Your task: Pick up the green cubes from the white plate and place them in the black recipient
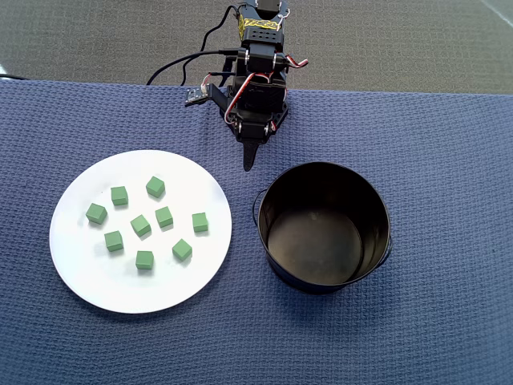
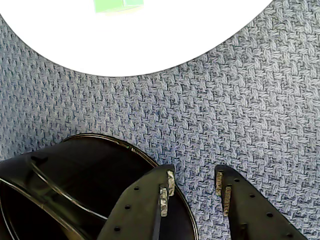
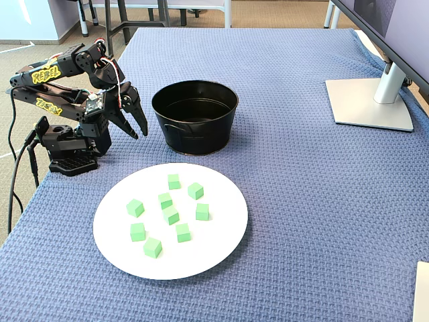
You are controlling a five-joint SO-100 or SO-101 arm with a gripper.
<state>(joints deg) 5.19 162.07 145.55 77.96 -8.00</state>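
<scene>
Nine green cubes [image 1: 141,225] sat loosely spread on the white plate [image 1: 88,277], none touching, none yet in the black pot [image 1: 324,228], which stood empty just beside the plate in the overhead view; gripper [image 3: 136,129] hung over the blue woven cloth [image 3: 308,201] near the arm's base, between plate and pot, jaws parted and holding nothing; the wrist view showed the fingertips [image 2: 165,189] apart above the cloth, pot rim [image 2: 115,143] alongside. Cubes looked small, light, rigid, matte; probably easy to pinch across two flat opposite faces; glossy plate likely slippery, so a cube could skid if nudged off-centre.
</scene>
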